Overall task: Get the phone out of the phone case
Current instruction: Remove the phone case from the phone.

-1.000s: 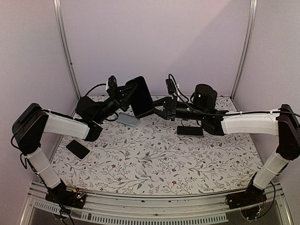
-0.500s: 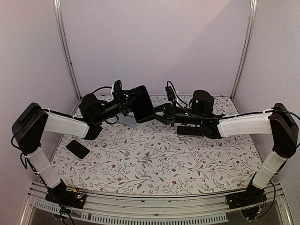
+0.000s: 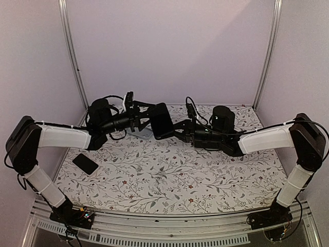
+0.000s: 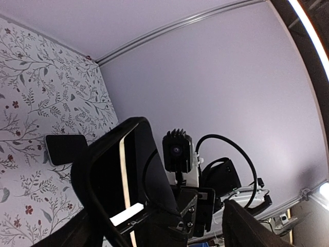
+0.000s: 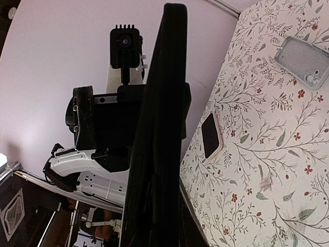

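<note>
The right fingers (image 3: 181,130) pinch the phone (image 3: 161,120) by one edge, upright above the far counter (image 3: 169,175). The left fingers (image 4: 245,226) stand wide apart beside it, gripping nothing. Separation seems underway; next they need the phone case (image 4: 80,175) rim.

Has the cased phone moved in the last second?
Yes. The cased phone has dropped and shifted slightly right, judged against the black item lying at the table's left.

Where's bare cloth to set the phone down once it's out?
Free: near-centre tablecloth, from the loose dark phone at left across to the right edge. Crowded: the back strip, where the left arm and right arm meet at the held phone.
</note>
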Tool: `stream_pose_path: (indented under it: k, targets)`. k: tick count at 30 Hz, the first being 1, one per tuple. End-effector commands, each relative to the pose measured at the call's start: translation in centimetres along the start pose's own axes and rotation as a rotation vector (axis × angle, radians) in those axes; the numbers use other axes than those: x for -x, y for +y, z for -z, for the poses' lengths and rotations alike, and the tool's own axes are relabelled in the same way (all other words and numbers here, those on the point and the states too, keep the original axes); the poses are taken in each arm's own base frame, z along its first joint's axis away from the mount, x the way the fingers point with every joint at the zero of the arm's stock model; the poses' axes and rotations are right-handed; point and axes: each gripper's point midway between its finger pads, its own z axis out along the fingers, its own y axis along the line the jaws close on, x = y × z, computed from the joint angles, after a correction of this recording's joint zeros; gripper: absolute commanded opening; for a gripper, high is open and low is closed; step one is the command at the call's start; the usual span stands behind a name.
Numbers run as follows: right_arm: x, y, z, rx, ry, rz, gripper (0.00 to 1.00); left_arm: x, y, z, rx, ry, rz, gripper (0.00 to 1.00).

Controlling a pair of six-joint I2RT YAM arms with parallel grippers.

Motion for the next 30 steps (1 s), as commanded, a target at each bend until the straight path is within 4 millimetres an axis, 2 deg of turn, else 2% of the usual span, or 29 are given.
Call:
stream_pose_path:
  k: [1, 7, 13, 21, 30]
  targets:
    - [1.7, -0.3, 0.6, -0.02, -0.07, 0.03, 0.0, 1.2, 0.5, 1.0, 0.134, -0.023, -0.147, 0.81]
    - [1.5, -1.6, 0.7, -0.079, -0.065, 0.025, 0.0, 1.4, 1.9, 2.8, 0.289, -0.028, -0.27, 0.82]
    - [1.6, -2.6, 0.7, -0.141, -0.066, 0.016, 0.0, 1.5, 2.3, 4.5, 0.419, -0.029, -0.401, 0.82]
    - [1.5, -4.2, 0.2, -0.205, -0.045, -0.022, 0.0, -0.4, 3.0, 3.3, 0.55, 0.074, -0.571, 0.81]
    - [1.3, -5.6, -0.2, -0.265, -0.014, -0.057, 0.0, -2.3, 4.6, 3.1, 0.689, 0.179, -0.708, 0.82]
